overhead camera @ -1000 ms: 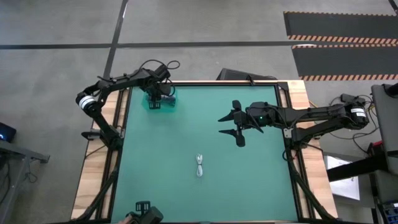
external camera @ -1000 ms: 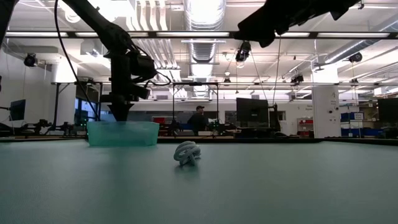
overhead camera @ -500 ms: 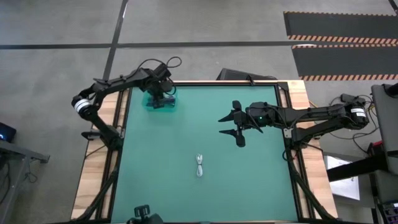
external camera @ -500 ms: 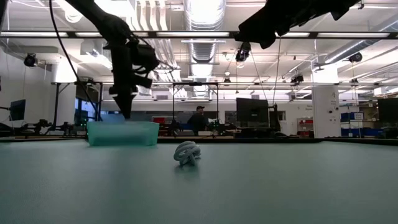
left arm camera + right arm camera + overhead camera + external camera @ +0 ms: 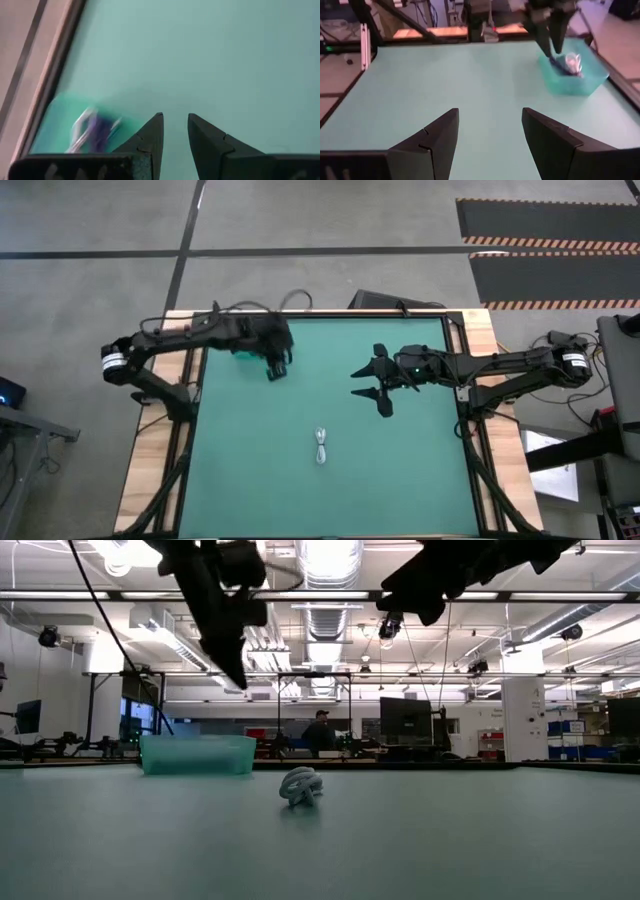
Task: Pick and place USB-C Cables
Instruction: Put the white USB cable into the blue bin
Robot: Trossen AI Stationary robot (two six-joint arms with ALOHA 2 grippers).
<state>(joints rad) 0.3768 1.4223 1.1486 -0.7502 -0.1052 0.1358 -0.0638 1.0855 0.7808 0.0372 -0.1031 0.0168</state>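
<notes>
The green table (image 5: 400, 480) is seen from above with a teal bin (image 5: 197, 754) near its far left corner, and cable bundles are glimpsed inside the bin in the right wrist view. One white cable bundle (image 5: 321, 446) is left on the open mat, near the middle and well apart from both arms. The left gripper (image 5: 277, 367) is held just beside the bin, above the mat, its fingers parted only narrowly with nothing between them. The right gripper (image 5: 381, 384) is held over the table's right half, spread wide and empty. The bundle is judged light, soft and springy, likely to slide if nudged; it is best pinched across the gathered middle, where the loops are packed, not at a loose end.
</notes>
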